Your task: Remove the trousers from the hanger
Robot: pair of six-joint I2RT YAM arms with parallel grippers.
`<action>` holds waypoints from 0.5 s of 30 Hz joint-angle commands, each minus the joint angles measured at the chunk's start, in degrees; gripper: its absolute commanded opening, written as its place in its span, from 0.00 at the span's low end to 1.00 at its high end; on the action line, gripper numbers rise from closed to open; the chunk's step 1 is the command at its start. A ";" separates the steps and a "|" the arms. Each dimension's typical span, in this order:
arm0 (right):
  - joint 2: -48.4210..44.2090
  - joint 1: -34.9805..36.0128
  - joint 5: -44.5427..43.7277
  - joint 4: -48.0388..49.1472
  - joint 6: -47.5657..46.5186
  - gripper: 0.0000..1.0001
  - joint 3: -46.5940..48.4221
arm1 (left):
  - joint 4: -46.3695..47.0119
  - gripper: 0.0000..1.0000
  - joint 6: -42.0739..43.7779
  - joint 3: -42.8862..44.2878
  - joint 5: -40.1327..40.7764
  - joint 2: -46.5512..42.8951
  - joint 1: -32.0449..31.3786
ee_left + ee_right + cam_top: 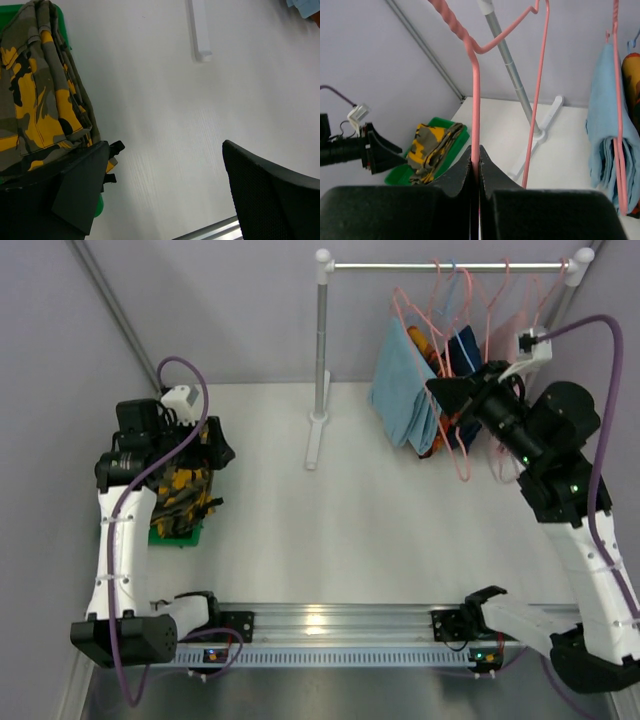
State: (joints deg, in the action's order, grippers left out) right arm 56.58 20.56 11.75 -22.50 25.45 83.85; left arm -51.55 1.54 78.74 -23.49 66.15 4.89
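Observation:
The trousers [183, 490], camouflage yellow and olive-grey, lie folded in a green tray [165, 536] at the left of the table. They also show in the left wrist view [35, 95] and the right wrist view [432, 145]. My left gripper [214, 446] is open and empty just beside them, its jaws wide apart over bare table [167, 150]. My right gripper [442, 390] is shut on the thin pink wire of the hanger [475, 100], which is bare and hangs by the rail's clothes [462, 455]. The pinch is seen close up in the right wrist view [475, 150].
A white-footed rail stand [320, 350] stands at the back middle. On its bar hang a light-blue garment [400, 385], an orange printed garment [430, 352], a dark blue one [466, 350] and other pink hangers [500, 300]. An aluminium rail [330, 625] runs along the near edge.

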 commanded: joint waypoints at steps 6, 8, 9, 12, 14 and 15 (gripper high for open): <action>21.36 -0.17 -4.26 -1.67 3.20 0.00 17.29 | 1.45 0.99 -3.19 2.21 7.29 -1.20 0.04; 26.10 -0.25 -5.42 -2.28 3.29 0.00 20.19 | 1.63 0.99 -3.83 2.12 8.71 -1.02 0.04; 27.52 -0.25 -5.77 -2.11 3.29 0.00 22.56 | 1.54 0.99 -3.74 2.03 8.98 -1.11 0.04; 32.88 -0.25 -6.29 -1.41 2.67 0.00 26.62 | 1.80 0.99 -4.00 1.68 9.60 -1.20 0.04; 36.21 -0.17 -6.74 -0.53 1.80 0.00 29.07 | 2.42 0.99 -4.35 0.98 11.17 -1.72 0.04; 37.28 -0.17 -7.00 -0.26 1.62 0.00 29.87 | 2.85 0.99 -4.35 0.80 11.70 -1.81 0.12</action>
State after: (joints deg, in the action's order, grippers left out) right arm 92.09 20.56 6.70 -25.21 28.08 108.14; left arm -51.44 -1.61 78.74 -14.48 66.04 4.89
